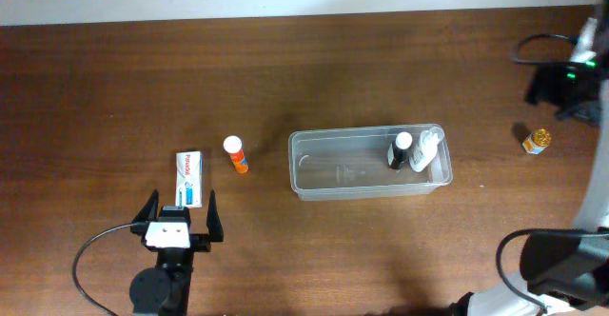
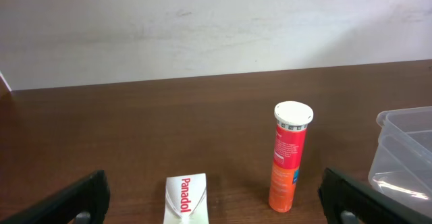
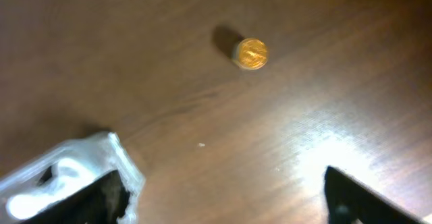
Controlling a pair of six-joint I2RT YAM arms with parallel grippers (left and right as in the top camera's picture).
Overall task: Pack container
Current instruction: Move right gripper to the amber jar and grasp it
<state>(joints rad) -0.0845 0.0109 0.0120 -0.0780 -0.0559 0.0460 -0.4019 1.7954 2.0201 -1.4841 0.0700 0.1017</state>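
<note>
The clear plastic container lies at table centre-right. A black bottle with a white cap and a white bottle are at its right end. An orange tube with a white cap stands upright left of it, also in the left wrist view. A white Panadol box lies flat just ahead of my left gripper, which is open and empty. A small yellow bottle stands right of the container. My right gripper is open and empty, high above the table between the container corner and the yellow bottle.
The right arm's wrist hangs at the far right edge with a cable beside it. The container's corner shows at the right of the left wrist view. A pale wall runs behind the table's far edge.
</note>
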